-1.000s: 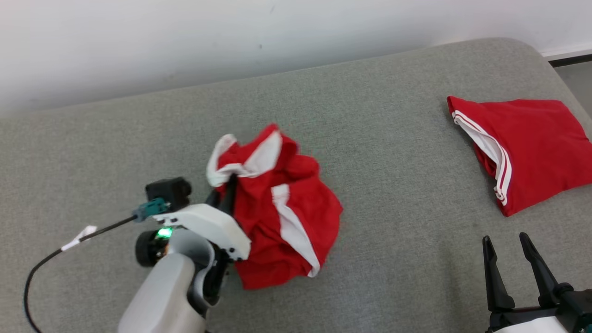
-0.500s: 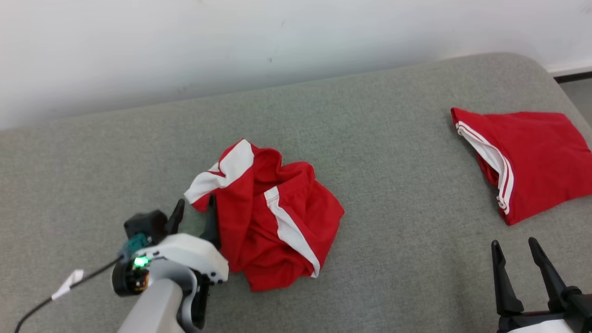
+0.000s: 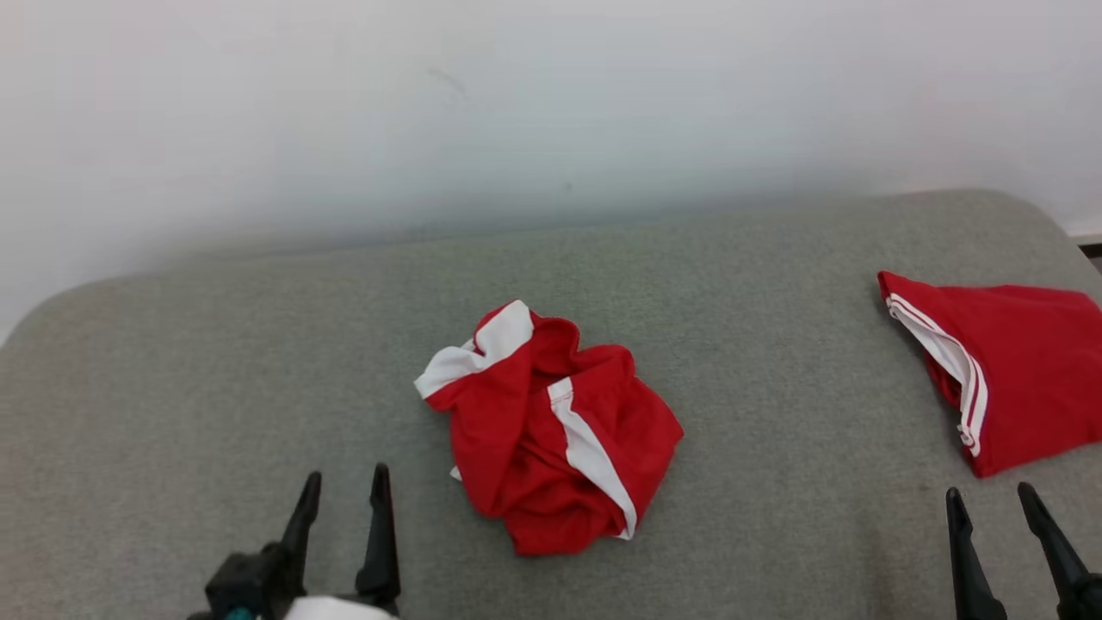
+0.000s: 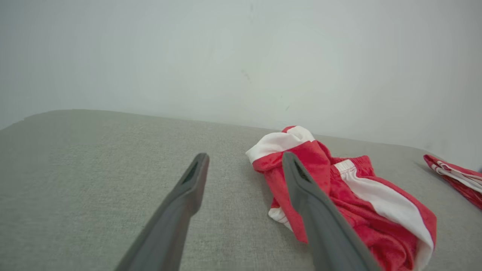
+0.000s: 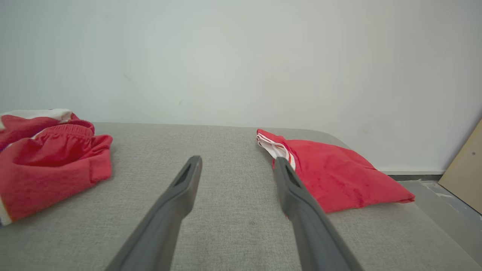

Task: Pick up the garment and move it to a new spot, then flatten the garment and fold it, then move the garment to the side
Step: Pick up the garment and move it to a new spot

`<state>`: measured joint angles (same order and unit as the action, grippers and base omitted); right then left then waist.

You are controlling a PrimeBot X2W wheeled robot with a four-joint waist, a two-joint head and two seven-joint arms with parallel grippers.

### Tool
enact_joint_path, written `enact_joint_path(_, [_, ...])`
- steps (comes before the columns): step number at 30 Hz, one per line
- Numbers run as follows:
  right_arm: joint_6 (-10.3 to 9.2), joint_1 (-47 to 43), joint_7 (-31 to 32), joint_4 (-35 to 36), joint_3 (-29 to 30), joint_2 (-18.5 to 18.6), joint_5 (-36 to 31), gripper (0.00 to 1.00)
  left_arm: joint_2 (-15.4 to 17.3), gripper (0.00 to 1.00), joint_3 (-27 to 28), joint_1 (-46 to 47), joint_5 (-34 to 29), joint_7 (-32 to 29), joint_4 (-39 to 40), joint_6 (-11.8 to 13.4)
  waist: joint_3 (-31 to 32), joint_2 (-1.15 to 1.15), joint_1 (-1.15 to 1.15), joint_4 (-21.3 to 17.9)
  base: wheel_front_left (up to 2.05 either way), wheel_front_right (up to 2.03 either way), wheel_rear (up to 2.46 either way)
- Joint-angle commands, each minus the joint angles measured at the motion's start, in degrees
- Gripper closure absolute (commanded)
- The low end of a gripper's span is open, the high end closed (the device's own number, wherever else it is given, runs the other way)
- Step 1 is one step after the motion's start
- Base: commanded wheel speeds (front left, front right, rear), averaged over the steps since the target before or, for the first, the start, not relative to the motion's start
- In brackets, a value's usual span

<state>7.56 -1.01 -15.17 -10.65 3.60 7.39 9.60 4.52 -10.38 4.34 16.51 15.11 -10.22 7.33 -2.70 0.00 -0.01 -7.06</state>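
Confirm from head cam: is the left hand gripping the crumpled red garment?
No, the left hand is open and apart from the crumpled red garment, which lies on the grey cushion.

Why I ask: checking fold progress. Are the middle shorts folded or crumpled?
Crumpled: the shorts lie bunched in uneven folds on the grey cushion.

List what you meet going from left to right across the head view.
left gripper with two long dark fingers → crumpled red-and-white fabric garment → folded red fabric garment with a white-striped edge
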Motion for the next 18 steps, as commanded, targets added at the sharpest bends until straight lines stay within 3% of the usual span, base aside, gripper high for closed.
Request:
enact_joint_path(1, [-0.16,-0.86,0.07,0.07,-0.27,0.4,-0.56,0.0,-0.07,0.0,0.7,-2.04,-1.34,0.01,0.8,-0.26,1.12,0.0,0.01,1.16,0.0,0.0,0.0])
enact_joint_path(13, [-0.16,-3.98,0.07,-1.53,-2.78,-1.08,-0.01,0.0,-1.31,0.0,3.82,-12.0,-7.82,0.01,6.49,-5.19,4.44,0.0,0.01,3.97,0.0,0.0,0.0])
enact_joint_path(18, [-0.16,-4.7,0.08,-2.11,-3.63,-1.97,0.14,0.0,-1.46,0.0,4.98,-14.57,-8.9,0.01,7.64,-6.03,5.07,0.0,0.01,4.5,0.0,0.0,0.0])
